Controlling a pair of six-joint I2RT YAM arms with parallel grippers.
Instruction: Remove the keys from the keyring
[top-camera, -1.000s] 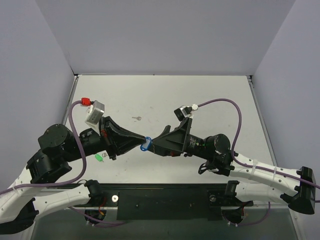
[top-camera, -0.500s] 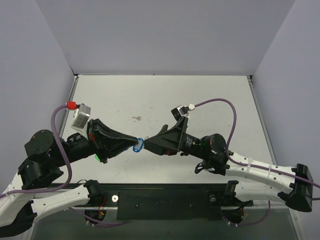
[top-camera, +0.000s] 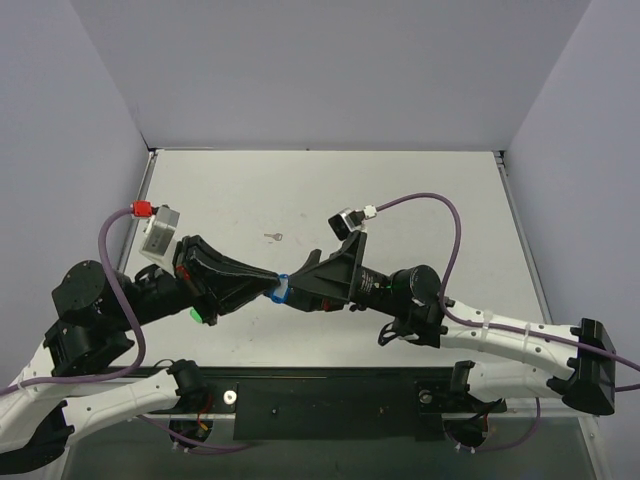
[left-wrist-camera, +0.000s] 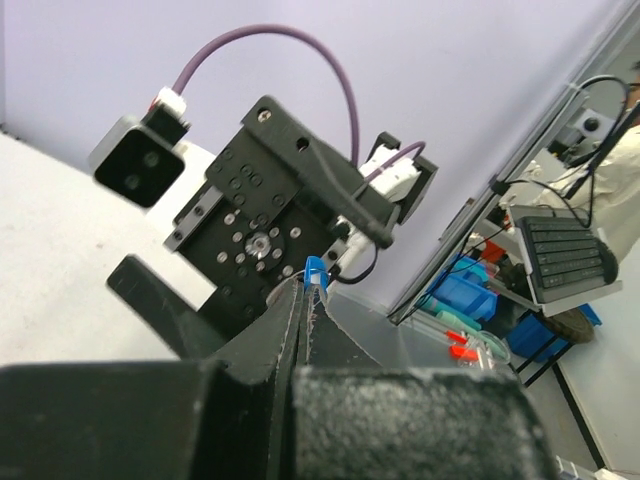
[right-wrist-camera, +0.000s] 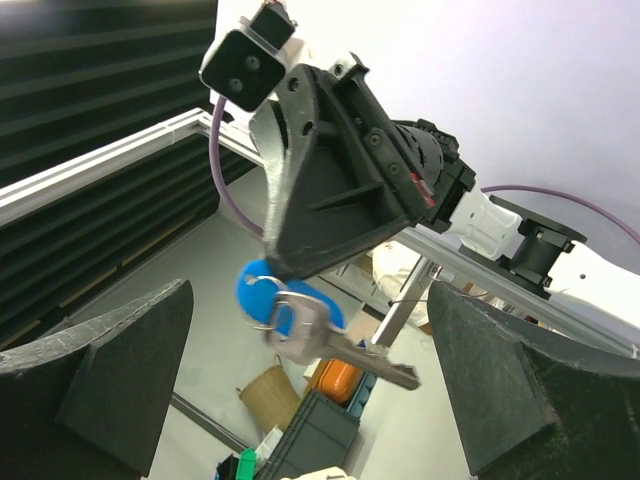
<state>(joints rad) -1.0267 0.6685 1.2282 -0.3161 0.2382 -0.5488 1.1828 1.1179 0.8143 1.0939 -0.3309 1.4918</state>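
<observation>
Top external shows the left gripper (top-camera: 268, 291) pinched shut on the blue keyring (top-camera: 282, 290). Just right of it, the right gripper (top-camera: 298, 289) gapes wide, holding nothing. A silver key (right-wrist-camera: 345, 351) hangs on the ring, so removal is not yet done.

Readable text: I find none in any of my three views.
keyring (right-wrist-camera: 262, 290): on the right wrist view I can make out no lettering on the blue tag's face.
key (right-wrist-camera: 345, 352): any stamp on the silver metal is too small for me to tell.
keyboard (left-wrist-camera: 565, 262): it sits off the table in my left wrist view, and its legends are too blurred for me to read.
camera housing (left-wrist-camera: 140, 165): this is the grey box on the facing arm, and I can read no marking on it.
</observation>
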